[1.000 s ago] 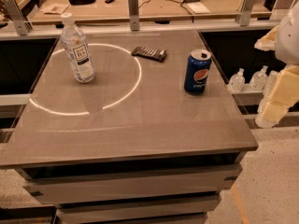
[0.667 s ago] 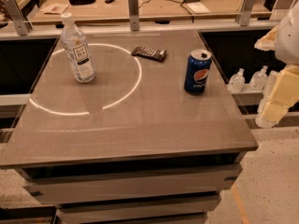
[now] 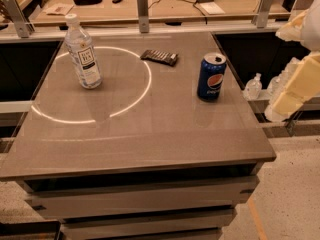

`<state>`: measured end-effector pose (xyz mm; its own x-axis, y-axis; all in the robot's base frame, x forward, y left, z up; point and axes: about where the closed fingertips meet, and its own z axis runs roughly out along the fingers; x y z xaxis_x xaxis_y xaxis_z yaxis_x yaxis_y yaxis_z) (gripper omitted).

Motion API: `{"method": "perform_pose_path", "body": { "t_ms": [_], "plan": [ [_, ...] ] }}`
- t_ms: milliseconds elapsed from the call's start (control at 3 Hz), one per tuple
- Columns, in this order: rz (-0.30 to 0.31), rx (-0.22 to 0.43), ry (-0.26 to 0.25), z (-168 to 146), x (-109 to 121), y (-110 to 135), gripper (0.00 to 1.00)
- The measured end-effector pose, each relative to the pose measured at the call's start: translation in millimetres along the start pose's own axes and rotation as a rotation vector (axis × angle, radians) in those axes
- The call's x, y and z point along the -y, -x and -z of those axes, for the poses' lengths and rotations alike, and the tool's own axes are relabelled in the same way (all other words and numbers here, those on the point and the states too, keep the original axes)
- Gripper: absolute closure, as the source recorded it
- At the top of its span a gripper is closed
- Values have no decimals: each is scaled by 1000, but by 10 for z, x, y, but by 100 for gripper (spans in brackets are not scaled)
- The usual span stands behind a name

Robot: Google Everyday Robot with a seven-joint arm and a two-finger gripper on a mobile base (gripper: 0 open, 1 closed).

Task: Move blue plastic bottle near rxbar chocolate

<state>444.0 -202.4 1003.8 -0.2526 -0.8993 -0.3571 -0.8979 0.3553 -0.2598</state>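
Camera view. The blue plastic bottle (image 3: 83,54) stands upright on the far-left part of the table (image 3: 150,139). It has a clear body, white cap and white label with dark print (it sits inside a bright ring of light (image 3: 142,96)). The rxbar chocolate (image 3: 159,57), flat in a dark wrapper, lies apart to the bottle's right. A Pepsi can (image 3: 211,77) stands farther right. The cream gripper (image 3: 295,86) hangs beyond the table's right edge; jaws spread wide.

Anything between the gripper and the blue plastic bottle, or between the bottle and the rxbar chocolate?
The Pepsi can stands roughly between the gripper, which is right of the table, and the blue plastic bottle. Between bottle and rxbar chocolate nothing visible stands.
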Motion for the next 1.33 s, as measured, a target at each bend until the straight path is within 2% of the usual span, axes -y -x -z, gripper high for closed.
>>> {"method": "perform_pose_path", "body": {
  "t_ms": [333,667,1000,1333],
  "plan": [
    [-139,97,-52,67,64,154,0],
    [-393,218,-79,-26,108,106,0],
    [-546,341,-119,-55,196,142,0],
    [-497,365,-171,74,269,308,0]
  ]
}}
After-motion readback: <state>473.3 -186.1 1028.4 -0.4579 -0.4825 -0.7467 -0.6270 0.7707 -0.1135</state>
